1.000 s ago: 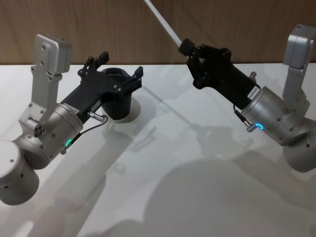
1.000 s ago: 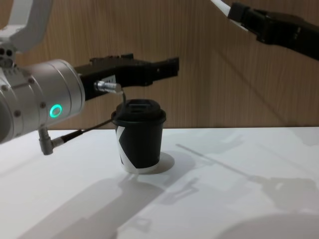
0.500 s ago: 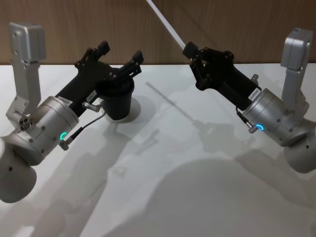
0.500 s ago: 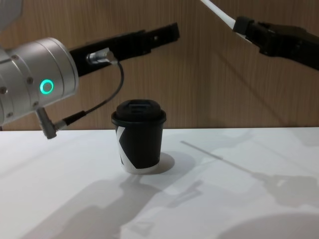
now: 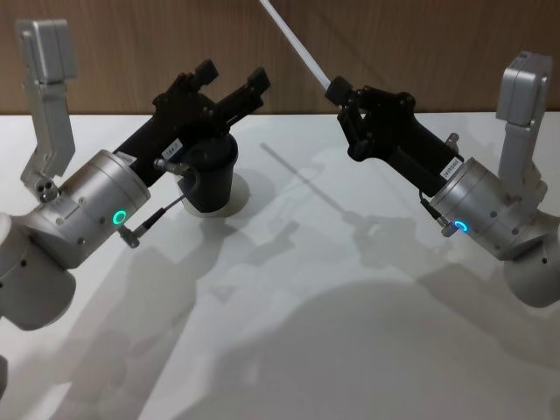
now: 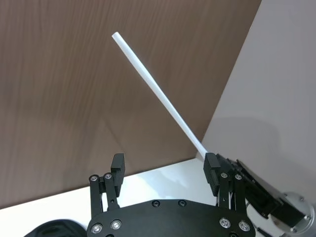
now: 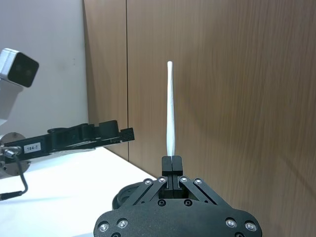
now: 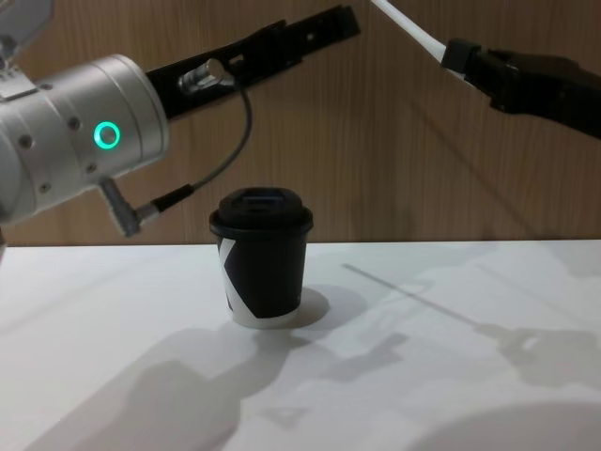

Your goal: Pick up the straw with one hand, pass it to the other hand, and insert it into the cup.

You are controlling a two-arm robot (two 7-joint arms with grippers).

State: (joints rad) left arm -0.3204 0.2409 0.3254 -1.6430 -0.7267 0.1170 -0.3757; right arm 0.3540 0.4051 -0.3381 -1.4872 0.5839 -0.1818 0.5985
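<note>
Towards its back, the white table (image 8: 423, 376) carries the cup (image 8: 261, 258), upright with its domed lid on and a white angular mark near its base. It stands below the left gripper (image 8: 329, 21) and well apart from it, nothing touching it. In the head view the cup (image 5: 208, 188) is partly covered by that gripper's black body.

The left gripper (image 5: 233, 74) hangs in the air above the cup, jaws spread wide with nothing between them. A thin dark cable (image 8: 221, 160) loops down from its wrist. From its own wrist camera the left gripper (image 6: 164, 165) looks towards the other arm, and the straw (image 6: 158, 91) slants across the gap between its two fingers but farther off (how much farther cannot be told from that view).

To the right of those wide jaws, and apart from them, the right gripper (image 5: 334, 87) has its jaws pressed together on the lower end of the straw (image 5: 293, 39). The right wrist view shows this plainly: the right gripper (image 7: 172, 160) pinches the white straw (image 7: 170, 108), which rises straight out of the closed jaws. In the chest view the right gripper (image 8: 460, 56) sits high, with the straw (image 8: 408, 23) running up and to the left out of it.

Behind everything stands a wood-panelled wall (image 8: 376, 141).
</note>
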